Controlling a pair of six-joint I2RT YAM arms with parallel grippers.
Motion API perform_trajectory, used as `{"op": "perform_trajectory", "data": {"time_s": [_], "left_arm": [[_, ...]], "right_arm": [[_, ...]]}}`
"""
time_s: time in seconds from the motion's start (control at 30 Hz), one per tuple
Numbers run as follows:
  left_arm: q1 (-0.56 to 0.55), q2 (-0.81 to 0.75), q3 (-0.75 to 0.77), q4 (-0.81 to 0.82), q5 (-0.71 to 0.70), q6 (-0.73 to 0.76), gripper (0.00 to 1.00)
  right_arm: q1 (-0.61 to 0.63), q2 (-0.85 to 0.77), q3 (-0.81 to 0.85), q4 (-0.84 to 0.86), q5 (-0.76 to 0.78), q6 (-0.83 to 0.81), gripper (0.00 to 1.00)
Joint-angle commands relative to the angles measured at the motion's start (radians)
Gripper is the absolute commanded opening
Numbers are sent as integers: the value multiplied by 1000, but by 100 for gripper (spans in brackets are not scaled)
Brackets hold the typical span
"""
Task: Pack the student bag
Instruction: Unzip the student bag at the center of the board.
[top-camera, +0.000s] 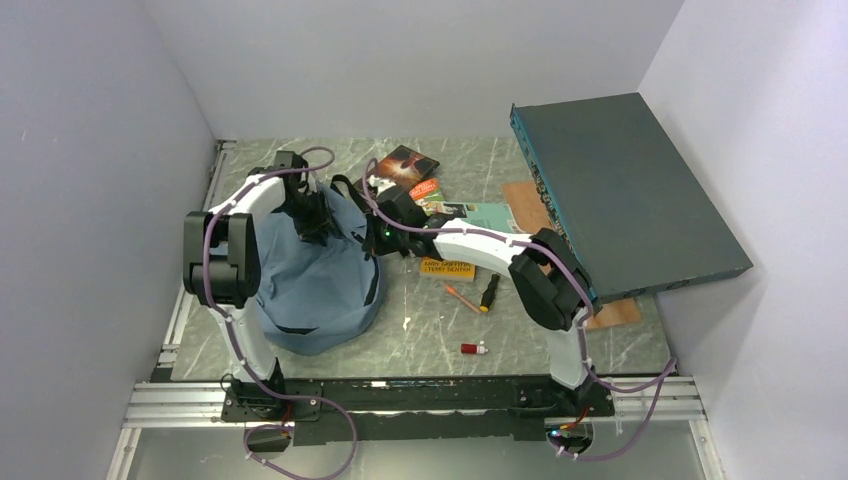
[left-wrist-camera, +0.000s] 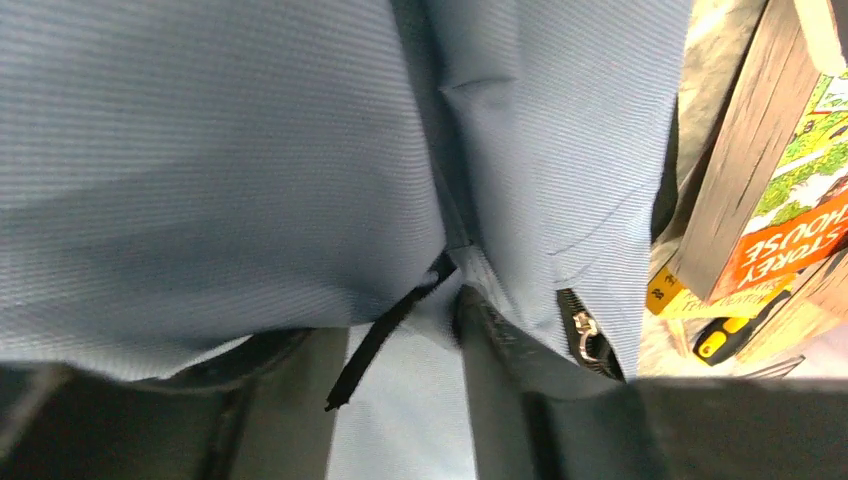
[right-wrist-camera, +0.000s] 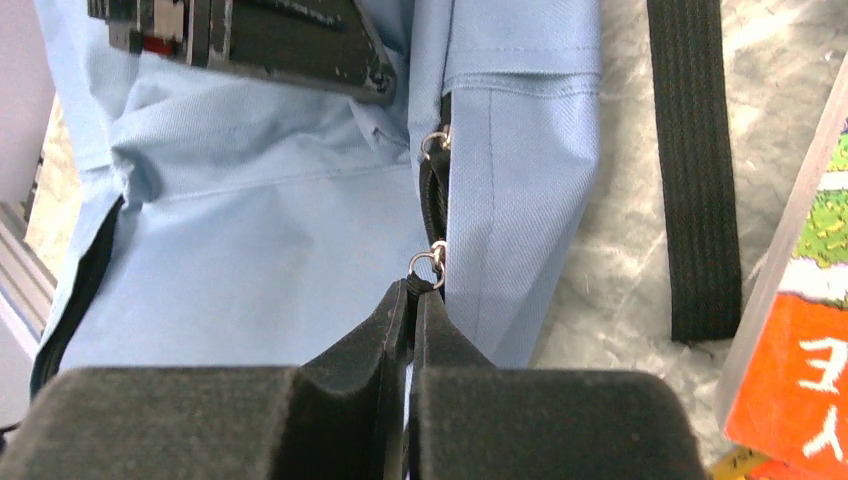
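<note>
The student bag (top-camera: 315, 280), soft dusty-blue fabric with black straps, lies left of centre on the table. My left gripper (top-camera: 312, 225) is on its upper part. In the left wrist view blue fabric (left-wrist-camera: 400, 400) fills the gap between the two fingers (left-wrist-camera: 500, 380), and a black pull strap (left-wrist-camera: 385, 335) hangs there. My right gripper (right-wrist-camera: 412, 290) is at the bag's right edge, shut on a black zipper pull (right-wrist-camera: 424, 283) that hangs from a small metal ring. A second slider (right-wrist-camera: 433, 143) sits higher on the same zipper.
Books (top-camera: 405, 165) lie behind and right of the bag, among them an orange one (top-camera: 425, 188), a teal one (top-camera: 490, 215) and a yellow one (top-camera: 447, 267). A screwdriver (top-camera: 489, 292), an orange pen (top-camera: 462, 297) and a small red item (top-camera: 473, 348) lie nearby. A dark teal box (top-camera: 625, 190) leans at the right.
</note>
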Motion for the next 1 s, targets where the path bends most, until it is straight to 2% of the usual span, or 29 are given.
{"op": "perform_trajectory", "data": {"time_s": [0.0, 0.07, 0.1, 0.3, 0.53, 0.63, 0.97], "left_arm": [[16, 2, 25, 73, -6, -42, 36], [42, -6, 22, 86, -18, -54, 9], [56, -15, 18, 93, -20, -63, 0], [134, -160, -83, 198, -79, -144, 0], [137, -325, -174, 261, -152, -178, 0], [137, -351, -175, 268, -125, -181, 0], [140, -359, -141, 248, -103, -153, 0]], "right_arm": [[-9, -102, 32, -83, -98, -53, 0], [-12, -124, 18, -108, -128, -72, 0], [-13, -136, 3, -108, -142, -77, 0], [-13, -181, -74, -120, -279, -116, 0], [-9, -265, -219, -16, -358, -127, 0], [-8, -320, -309, 84, -329, -133, 0], [29, -371, -396, 263, -323, -170, 0]]}}
